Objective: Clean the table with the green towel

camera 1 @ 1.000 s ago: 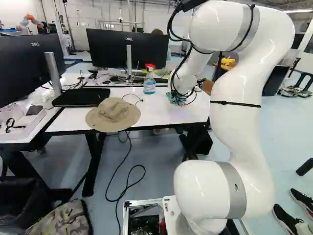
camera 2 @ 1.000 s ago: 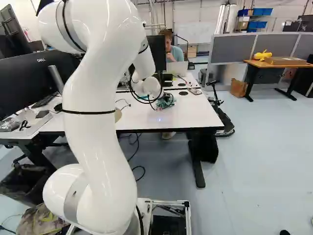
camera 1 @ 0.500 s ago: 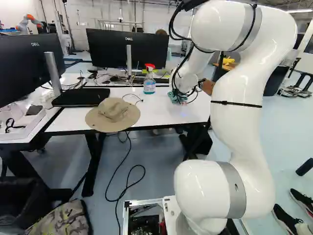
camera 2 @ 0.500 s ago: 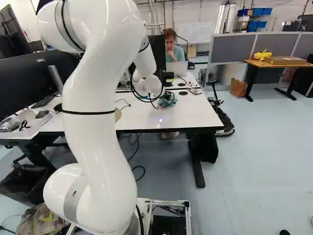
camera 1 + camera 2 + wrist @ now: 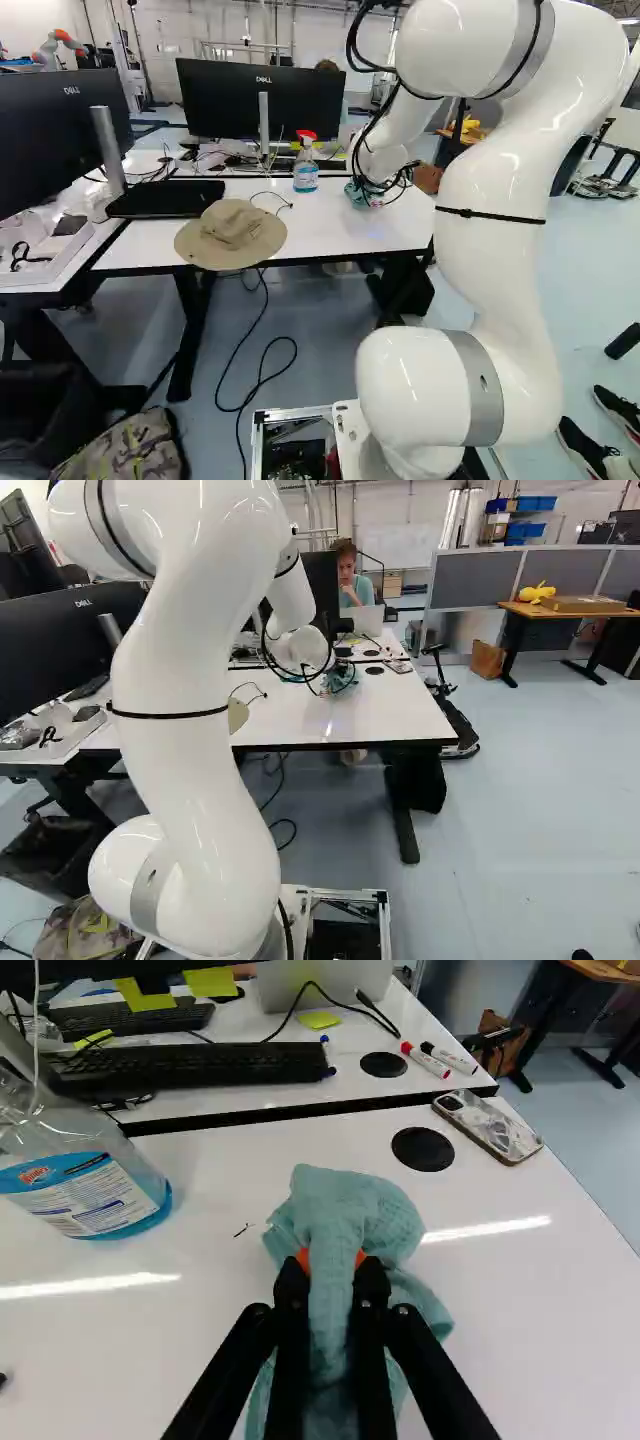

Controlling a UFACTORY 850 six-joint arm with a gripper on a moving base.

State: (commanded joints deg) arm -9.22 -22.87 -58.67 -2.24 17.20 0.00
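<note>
Over the white table (image 5: pixel 150 240), the arm (image 5: pixel 492 270) has risen a touch, carrying the green towel (image 5: pixel 345 1210) with it. I see that cloth at the right part of the tabletop, bunched, its loose folds seeming to brush the surface. Its thick ridge runs near to far, with a skirt spilling right. I'd judge it light, limp and hard to harm; gathering the middle, as now, should hold best, though it may slip or roll under. The gripper (image 5: pixel 331 1263) has it pinched from both sides. To the left stands a spray bottle (image 5: pixel 95 1185); a phone (image 5: pixel 488 1125) lies off to the far right.
</note>
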